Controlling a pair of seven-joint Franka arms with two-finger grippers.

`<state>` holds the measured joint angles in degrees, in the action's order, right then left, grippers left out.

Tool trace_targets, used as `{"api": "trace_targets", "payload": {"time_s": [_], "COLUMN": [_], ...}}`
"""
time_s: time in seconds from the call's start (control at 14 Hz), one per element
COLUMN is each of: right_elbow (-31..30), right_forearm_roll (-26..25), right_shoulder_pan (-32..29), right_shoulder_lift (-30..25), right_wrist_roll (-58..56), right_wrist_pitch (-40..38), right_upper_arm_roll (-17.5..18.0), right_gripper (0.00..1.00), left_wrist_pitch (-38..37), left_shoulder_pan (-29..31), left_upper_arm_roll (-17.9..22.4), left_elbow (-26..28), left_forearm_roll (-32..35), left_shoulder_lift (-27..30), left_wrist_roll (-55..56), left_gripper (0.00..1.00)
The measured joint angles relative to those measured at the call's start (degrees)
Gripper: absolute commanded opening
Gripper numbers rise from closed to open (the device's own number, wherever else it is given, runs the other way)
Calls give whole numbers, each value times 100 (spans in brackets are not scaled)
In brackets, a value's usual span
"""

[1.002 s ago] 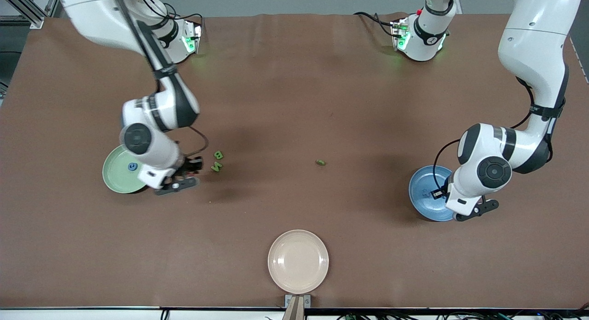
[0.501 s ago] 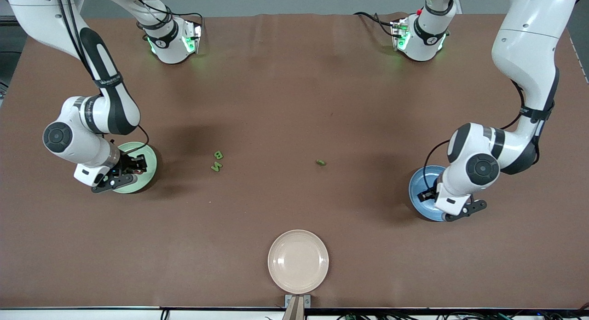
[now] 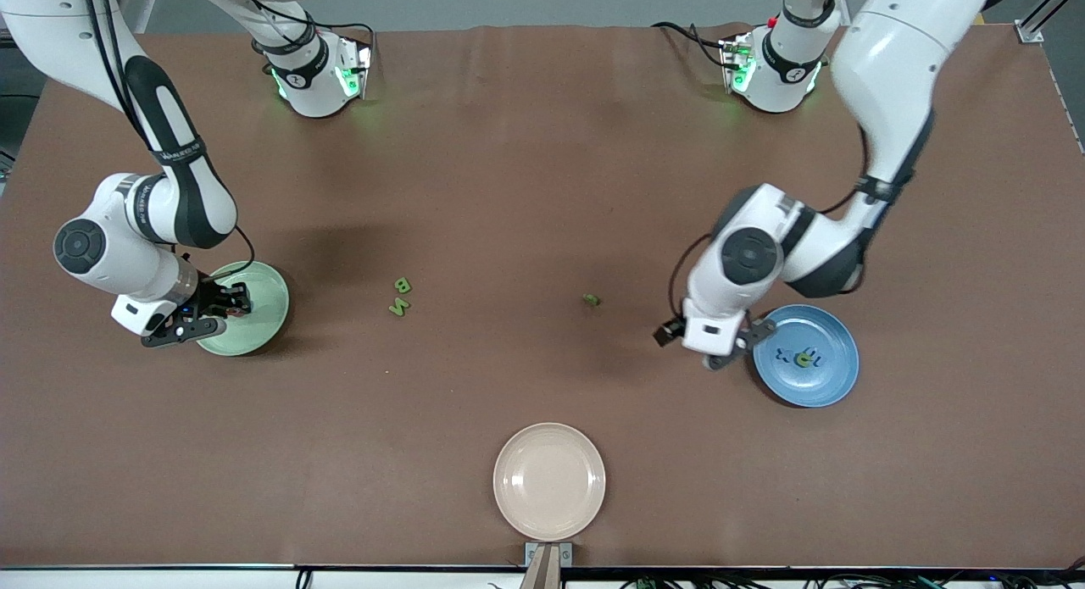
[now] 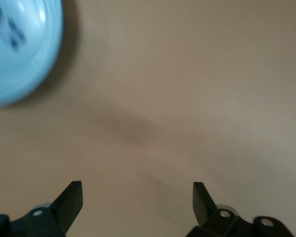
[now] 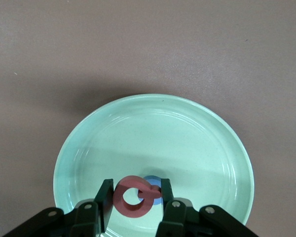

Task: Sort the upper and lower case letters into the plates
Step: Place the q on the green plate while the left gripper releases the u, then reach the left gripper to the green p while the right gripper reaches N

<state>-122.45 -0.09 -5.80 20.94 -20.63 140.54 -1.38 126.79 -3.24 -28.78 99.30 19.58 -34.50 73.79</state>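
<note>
Letters: a red letter (image 5: pixel 134 196) is clamped between the jaws of the right gripper (image 5: pixel 134 197) above the mint green plate (image 5: pixel 153 123), over a blue piece (image 5: pixel 153 195); the left gripper (image 4: pixel 137 197), jaws wide apart, hangs over bare table beside the blue plate (image 3: pixel 826 381); green letters (image 3: pixel 399 296) lie between the plates

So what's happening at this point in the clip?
Two arms are sorting small letter pieces into plates. The right end effector hangs over the mint green plate, shut on a red letter, with a blue letter already in the plate beneath it. The left end effector is open and empty over bare table beside the blue plate, which holds a few letters. Three green letters lie loose on the table: two together and one mid-table. The cream plate holds nothing.
</note>
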Motion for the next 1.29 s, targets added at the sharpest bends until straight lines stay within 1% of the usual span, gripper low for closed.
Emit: {"api": "trace_targets", "payload": {"time_s": [0.14,0.21,0.29,0.36,0.57,0.79,0.86,0.93,1.15,1.29], "right_elbow": [-2,-4,-3,-2,42,277,352,391,397,372], "right_forearm_roll": [1,2,2,2,2,9,14,20,22,22], "right_shoulder_pan": [0,1,0,0,0,67,206,439,1417,1996], "right_shoulder_lift": [65,104,138,160,166,71,-1,-82,-187,-181], "right_wrist_roll": [7,8,8,9,12,212,523,972,2346,2619], "right_wrist_pitch": [121,199,248,262,213,-390,-590,-720,-891,-895], "right_upper_arm_roll": [22,26,27,27,31,122,158,182,239,250], "right_gripper": [30,39,72,100,100,100,100,100,100,100], "left_wrist_pitch": [3,9,15,19,146,372,430,468,540,681], "left_shoulder_pan": [-415,-597,-750,-863,-1013,-1033,-1057,-1099,-1267,-1347], "left_upper_arm_roll": [-3,-1,0,1,6,10,10,11,33,81], "left_elbow": [1,-7,-27,-56,-156,-195,-198,-204,-309,-347], "left_forearm_roll": [-3,-3,-3,-3,-3,-3,-3,-3,-3,-3], "left_shoulder_lift": [-111,-174,-239,-299,-472,-619,-667,-713,-846,-924], "left_wrist_roll": [896,1262,1575,1818,2257,2454,2519,2557,2782,2944], "left_gripper": [88,85,82,78,73,67,63,58,53,53]}}
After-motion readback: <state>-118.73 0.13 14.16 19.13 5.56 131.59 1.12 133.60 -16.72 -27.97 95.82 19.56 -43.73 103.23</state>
